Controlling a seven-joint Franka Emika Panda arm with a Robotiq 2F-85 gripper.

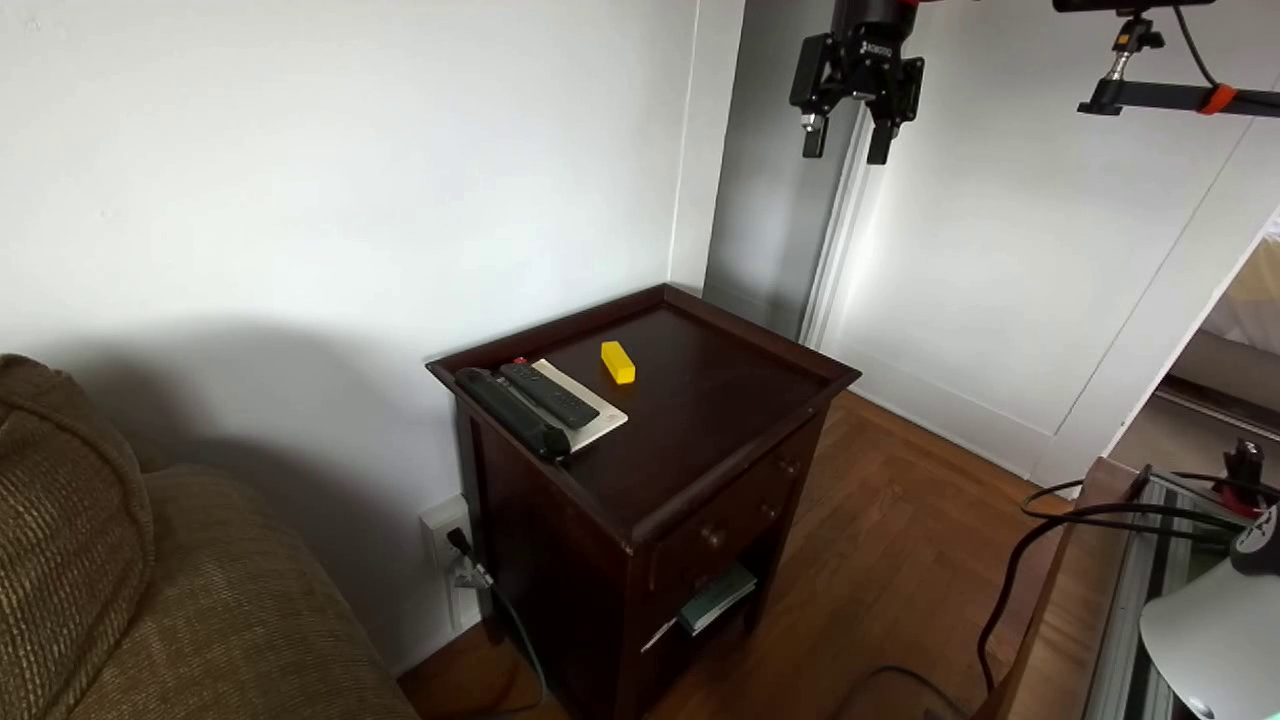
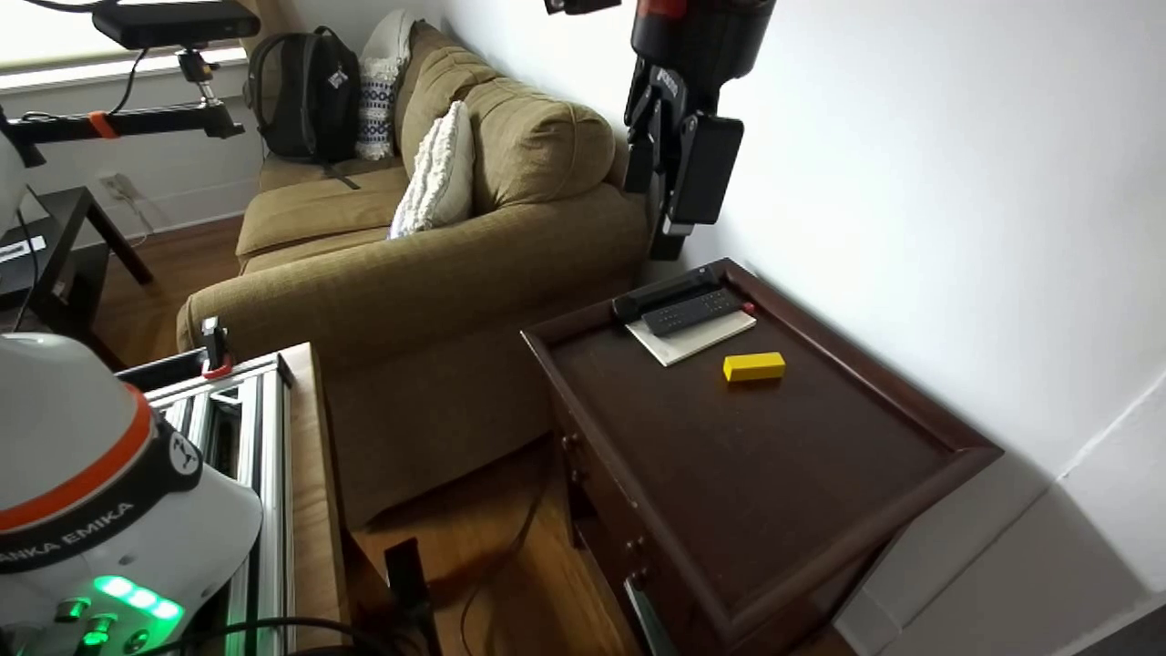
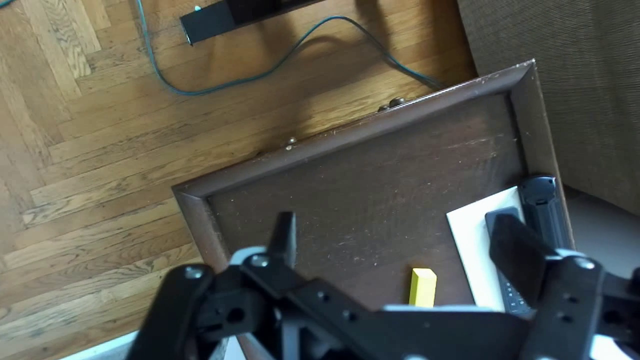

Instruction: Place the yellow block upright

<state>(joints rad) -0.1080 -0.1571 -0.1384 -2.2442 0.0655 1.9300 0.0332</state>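
Robotiq gripper [image 1: 847,142] hangs well above dk wood nightstand [image 1: 720,390], jaws wide apart, nothing btwn. Yellow block [image 2: 754,366] lies on long side on nightstand top, near white pad [image 2: 679,346] w/ dk remote control [image 2: 692,312] on it; blk elongated device [image 2: 668,291] alongside.

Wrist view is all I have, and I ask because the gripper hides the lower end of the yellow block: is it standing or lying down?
Observer: Lying down; an exterior view shows the yellow block full length, on one of its long sides.
Operator: How much height have I got?
Observer: Plenty, it seems: in both exterior views the gripper hangs well above the level of the cabinet top.
Operator: Any small thing I'd miss?
Observer: A small red item, close to the remote, at its end nearer the wall.
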